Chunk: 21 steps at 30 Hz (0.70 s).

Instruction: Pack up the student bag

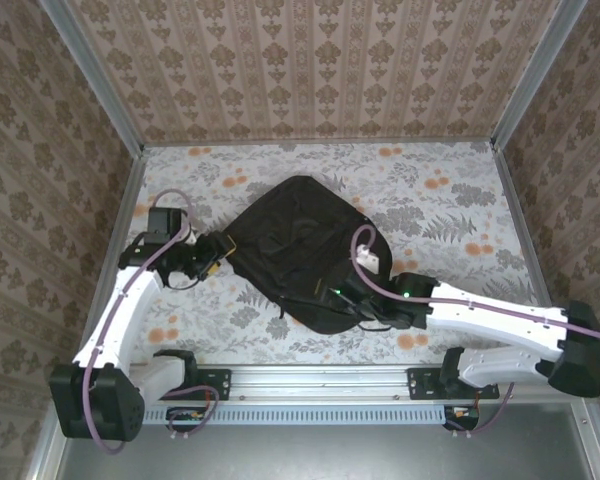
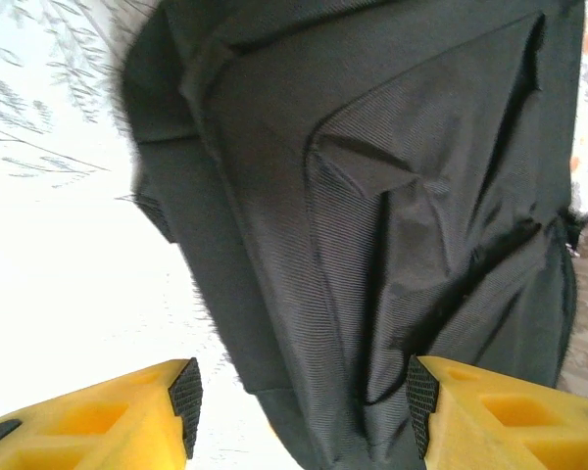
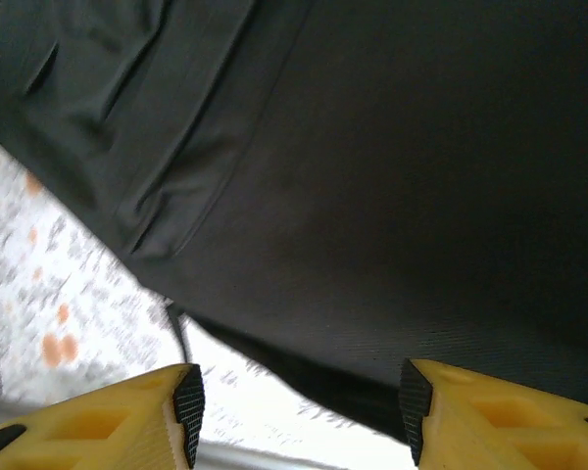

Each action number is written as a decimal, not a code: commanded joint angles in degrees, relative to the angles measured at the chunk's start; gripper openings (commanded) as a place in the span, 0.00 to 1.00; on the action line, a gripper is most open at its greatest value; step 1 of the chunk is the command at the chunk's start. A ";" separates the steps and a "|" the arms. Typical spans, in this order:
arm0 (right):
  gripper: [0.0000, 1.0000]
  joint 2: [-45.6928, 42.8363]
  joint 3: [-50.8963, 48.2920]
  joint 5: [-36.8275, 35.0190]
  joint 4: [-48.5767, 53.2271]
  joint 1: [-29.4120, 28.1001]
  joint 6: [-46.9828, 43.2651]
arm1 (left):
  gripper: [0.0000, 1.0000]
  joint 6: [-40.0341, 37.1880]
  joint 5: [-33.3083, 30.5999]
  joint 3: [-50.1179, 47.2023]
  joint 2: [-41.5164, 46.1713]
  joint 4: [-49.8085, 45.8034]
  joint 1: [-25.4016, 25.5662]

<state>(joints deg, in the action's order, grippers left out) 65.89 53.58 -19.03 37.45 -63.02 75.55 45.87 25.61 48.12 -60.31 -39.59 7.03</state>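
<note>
The student bag (image 1: 298, 250), a large black fabric backpack, lies flat in the middle of the floral table. My left gripper (image 1: 212, 256) is at the bag's left corner. In the left wrist view it (image 2: 304, 401) stands open, with creased black fabric (image 2: 392, 196) lying below and between the yellow fingers (image 2: 181, 397). My right gripper (image 1: 358, 300) reaches over the bag's near right edge. Seen from the right wrist, it (image 3: 296, 406) is open too, straddling the bag's edge (image 3: 372, 196), its left finger over the tablecloth.
A thin black strap (image 1: 280, 306) trails from the bag's near edge onto the floral tablecloth (image 1: 450, 200). Metal rails (image 1: 320, 380) border the table in front, and wallpapered walls close the back and sides. Bare cloth lies right and behind the bag.
</note>
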 commanded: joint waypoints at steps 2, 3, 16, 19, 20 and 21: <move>0.59 -8.33 0.20 -14.20 19.11 0.46 2.67 | 0.61 -2.57 -9.15 3.96 1.47 -3.75 -1.26; 0.60 -10.12 -1.68 -13.25 19.62 1.88 2.56 | 0.61 -2.16 -9.65 4.07 0.98 -2.92 -1.51; 1.00 -1.59 -15.93 23.21 -24.34 25.75 -13.62 | 0.61 -1.03 -3.13 5.18 -2.04 1.43 -0.31; 0.98 3.70 -11.79 25.67 -27.33 29.07 -15.98 | 0.61 -1.36 -2.86 5.04 -1.48 0.80 0.09; 0.98 5.56 -9.78 26.52 -27.41 30.59 -17.07 | 0.61 -1.39 -2.80 4.90 -1.32 0.58 0.11; 0.96 7.30 -7.50 28.20 -27.80 32.17 -18.38 | 0.61 -1.39 -2.55 4.67 -1.21 0.53 0.20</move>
<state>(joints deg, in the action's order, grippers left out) 70.06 40.03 2.57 18.85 -33.89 62.39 45.39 21.76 51.22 -62.70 -38.54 6.79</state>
